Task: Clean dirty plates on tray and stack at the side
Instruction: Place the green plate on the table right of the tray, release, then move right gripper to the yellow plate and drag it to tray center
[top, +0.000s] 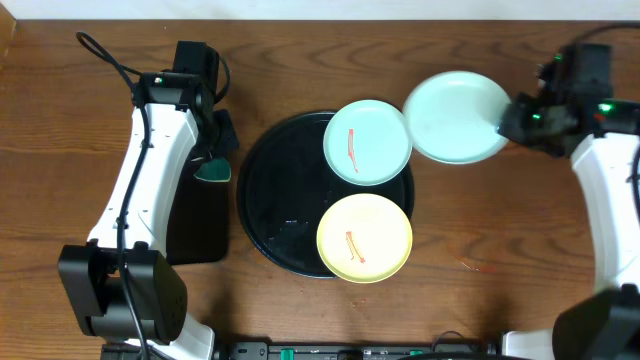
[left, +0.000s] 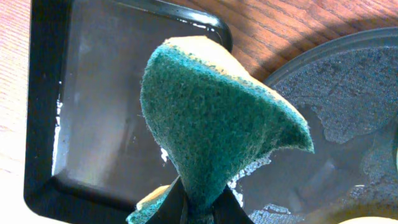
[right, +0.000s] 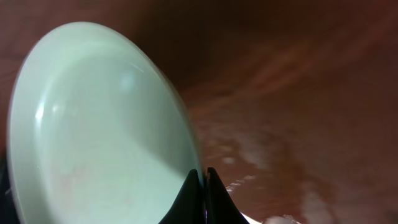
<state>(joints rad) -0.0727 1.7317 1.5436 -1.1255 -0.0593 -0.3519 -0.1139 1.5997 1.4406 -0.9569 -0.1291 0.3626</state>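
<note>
Honestly, spotted the mint plate (top: 455, 115) upper right, just past the tray (top: 246, 205), rim-pinched in right gripper (top: 512, 118) jaws; looked light, stiff, kinda slick. Found left gripper (top: 214, 160) jaws clamped on the sponge (left: 211, 124). Figured rim grip safest.

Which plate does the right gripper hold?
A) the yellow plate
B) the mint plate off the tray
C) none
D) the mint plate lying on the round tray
B: the right gripper pinches the rim of the mint plate off the tray; the other mint plate and the yellow plate lie on it.
</note>
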